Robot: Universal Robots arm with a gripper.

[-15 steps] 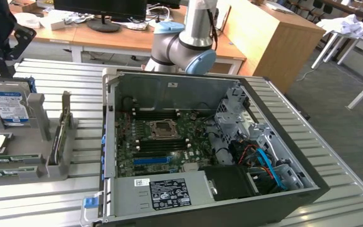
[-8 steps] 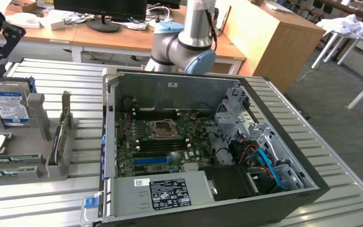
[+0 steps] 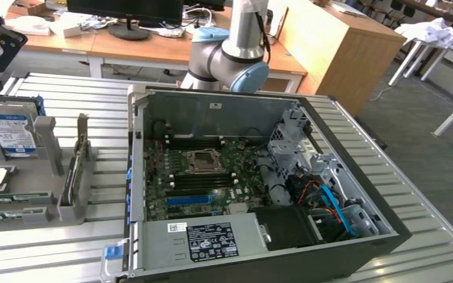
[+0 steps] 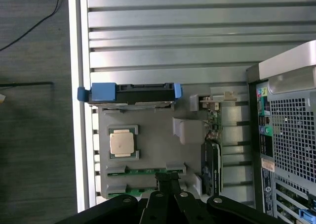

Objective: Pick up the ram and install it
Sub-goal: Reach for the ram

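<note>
Ram: thin green circuit-board stick, lying in a slot of the grey plastic tray.
Claw: black gripper close by that stick; open or closed, I cannot tell.
Case: open black computer tower beside the tray.

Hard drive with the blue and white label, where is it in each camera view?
Exterior view: the hard drive stands upright in the grey holder, at the exterior view's left of the open case.
Wrist view: hard drive edge-on at the holder's end, past the square chip.
Shared landmark: the grey holder.
</note>
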